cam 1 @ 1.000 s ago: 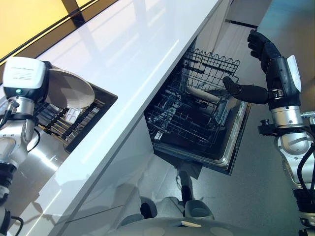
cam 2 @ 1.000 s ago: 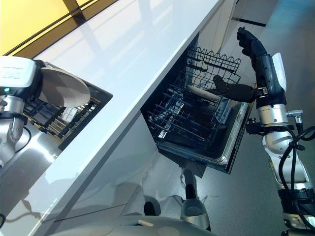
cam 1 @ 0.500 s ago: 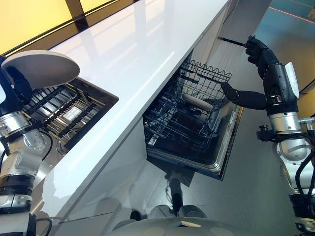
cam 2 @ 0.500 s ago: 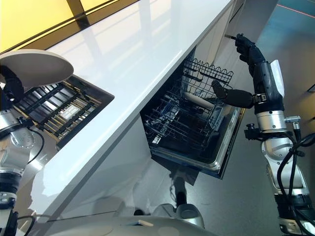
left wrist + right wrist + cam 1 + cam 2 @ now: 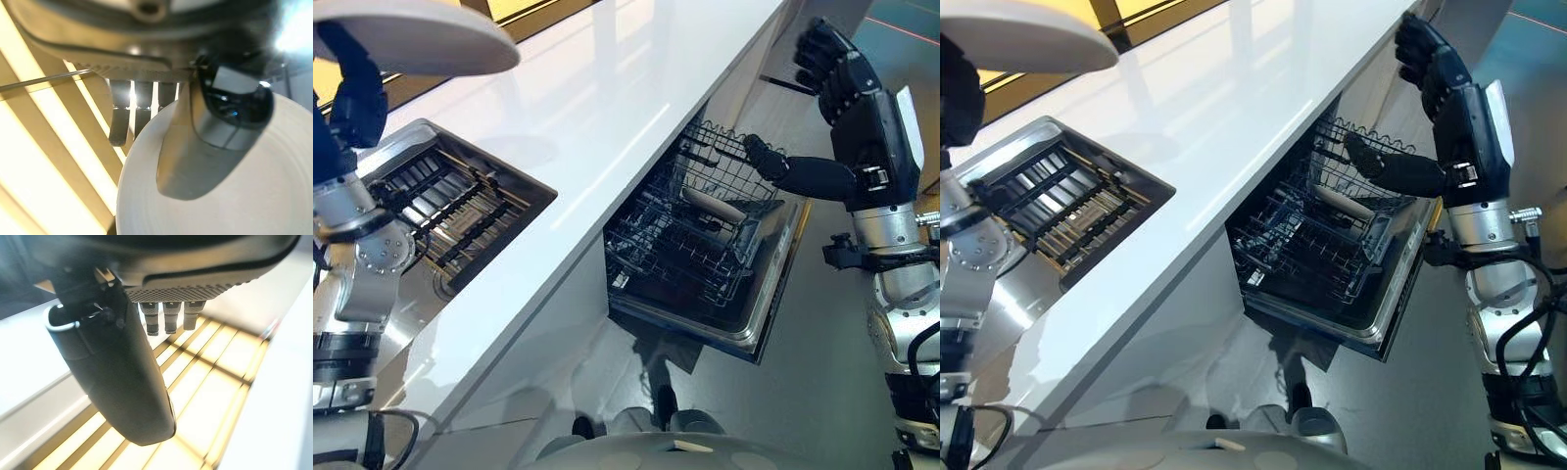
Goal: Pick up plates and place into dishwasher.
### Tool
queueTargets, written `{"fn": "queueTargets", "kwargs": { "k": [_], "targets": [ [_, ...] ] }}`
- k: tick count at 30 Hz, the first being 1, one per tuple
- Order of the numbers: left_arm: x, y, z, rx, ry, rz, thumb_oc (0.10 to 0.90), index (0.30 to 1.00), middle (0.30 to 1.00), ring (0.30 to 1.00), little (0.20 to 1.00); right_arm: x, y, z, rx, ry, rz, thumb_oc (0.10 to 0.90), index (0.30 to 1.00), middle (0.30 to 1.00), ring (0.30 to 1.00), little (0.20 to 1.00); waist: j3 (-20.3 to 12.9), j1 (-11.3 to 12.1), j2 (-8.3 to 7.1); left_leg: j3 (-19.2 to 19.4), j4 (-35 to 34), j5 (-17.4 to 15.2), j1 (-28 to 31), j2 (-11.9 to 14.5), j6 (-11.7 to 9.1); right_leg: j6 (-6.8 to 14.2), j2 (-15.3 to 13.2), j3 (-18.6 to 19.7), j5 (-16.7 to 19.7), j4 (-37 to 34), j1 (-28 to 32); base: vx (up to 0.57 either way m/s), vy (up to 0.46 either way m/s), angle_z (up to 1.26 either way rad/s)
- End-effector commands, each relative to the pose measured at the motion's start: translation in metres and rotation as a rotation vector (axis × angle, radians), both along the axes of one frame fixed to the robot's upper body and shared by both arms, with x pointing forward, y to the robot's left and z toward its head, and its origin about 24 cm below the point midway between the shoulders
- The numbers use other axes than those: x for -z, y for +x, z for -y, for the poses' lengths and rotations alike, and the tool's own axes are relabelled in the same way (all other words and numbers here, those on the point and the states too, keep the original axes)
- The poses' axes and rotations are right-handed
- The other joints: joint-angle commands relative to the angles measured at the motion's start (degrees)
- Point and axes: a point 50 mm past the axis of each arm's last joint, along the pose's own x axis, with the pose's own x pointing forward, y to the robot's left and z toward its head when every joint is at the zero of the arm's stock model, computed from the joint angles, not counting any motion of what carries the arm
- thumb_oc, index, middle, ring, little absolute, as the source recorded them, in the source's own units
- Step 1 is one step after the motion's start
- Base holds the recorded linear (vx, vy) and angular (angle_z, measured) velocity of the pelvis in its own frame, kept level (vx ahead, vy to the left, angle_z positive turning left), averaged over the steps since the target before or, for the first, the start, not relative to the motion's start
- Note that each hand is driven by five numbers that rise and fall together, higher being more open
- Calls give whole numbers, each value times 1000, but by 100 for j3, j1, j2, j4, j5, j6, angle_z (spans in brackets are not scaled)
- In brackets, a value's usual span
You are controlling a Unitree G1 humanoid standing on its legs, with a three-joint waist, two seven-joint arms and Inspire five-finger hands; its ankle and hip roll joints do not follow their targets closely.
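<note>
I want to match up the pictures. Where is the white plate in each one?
Left eye view: the plate is at the top left, held up above the sink by the left robot hand.
Right eye view: top left again.
Left wrist view: it takes up the lower right, pinched by the thumb.
Right wrist view: not in it.
Shared landmark: the sink below the plate in both eye views.

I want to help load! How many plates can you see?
1: the white plate pinched in the left hand, raised above the sink rack. The dishwasher rack might hide others.
</note>
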Motion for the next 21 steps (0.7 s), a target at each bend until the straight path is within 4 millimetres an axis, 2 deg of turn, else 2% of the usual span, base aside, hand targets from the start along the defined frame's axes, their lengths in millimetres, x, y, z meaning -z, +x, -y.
{"fn": "queueTargets", "kwargs": {
  "k": [1,8,13,21],
  "targets": [
    [-44,-2,25,93,128,154,100,300,300,300,200,-48,-8,-26,-162,6,211,800,900,900,900,900,-657,242,260,-52,188,-557,-164,-557,374,35,475,-178,-1133,1021,-121,-53,-55,21],
    [-46,12,59,226,167,132,100,300,300,300,200,-46,9,-65,-315,37,136,800,900,900,900,900,-669,396,252,-180,177,-498,-181,-514,326,-5,445,-368,-1176,1030,-53,-51,-57,26],
    [-44,17,78,303,183,128,100,300,300,300,200,-44,12,-86,-342,24,152,800,900,900,900,900,-678,453,250,-219,191,-486,-193,-504,314,-29,444,-426,-1170,986,-16,-27,-43,9],
    [-41,15,96,410,207,121,100,300,300,300,200,-53,8,-99,-392,22,185,800,900,900,900,900,-683,459,250,-202,162,-468,-175,-471,280,-46,467,-429,-1128,875,46,0,-21,4]
  ]
}}
